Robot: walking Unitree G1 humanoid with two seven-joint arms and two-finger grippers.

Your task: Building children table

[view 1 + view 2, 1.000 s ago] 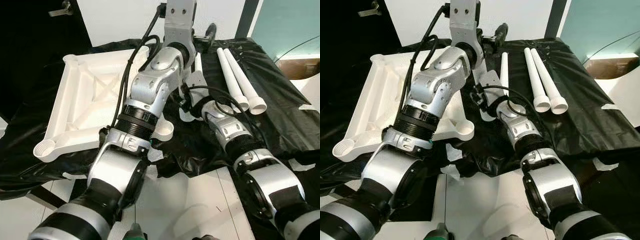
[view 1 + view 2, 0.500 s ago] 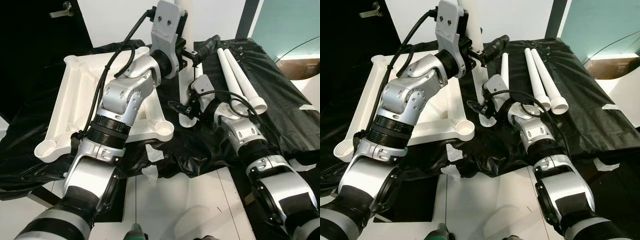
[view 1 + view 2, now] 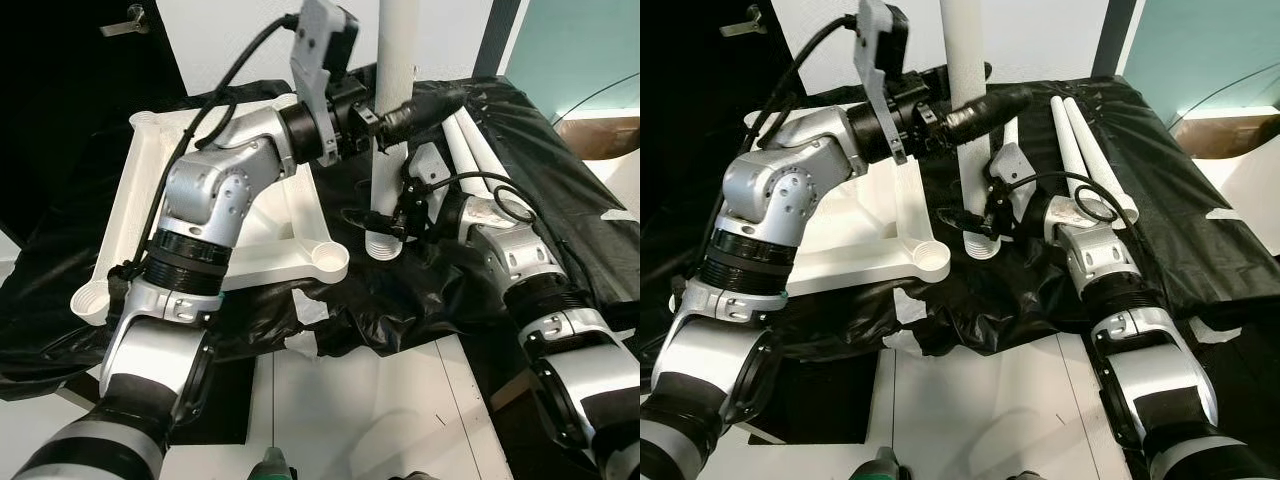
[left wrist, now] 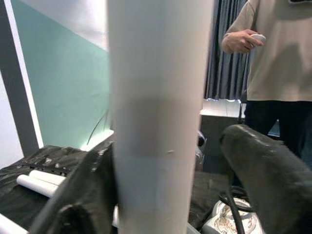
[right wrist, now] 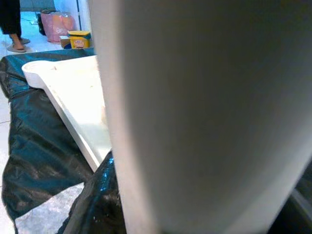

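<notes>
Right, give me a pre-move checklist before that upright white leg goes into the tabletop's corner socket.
1. Left gripper on the upper shaft of the white plastic table leg: ok, black fingers either side of it.
2. Right gripper at the leg's lower end: ok, steadying it just above the ribbed tip.
3. Leg upright: ok, close to vertical.
4. Leg tip over the near corner socket of the upturned white plastic tabletop: not ok, it is held in the air beside it, above the black plastic sheet.
5. Socket free inside: ok.
6. Two spare white legs out of the way: ok, lying to the right.
</notes>
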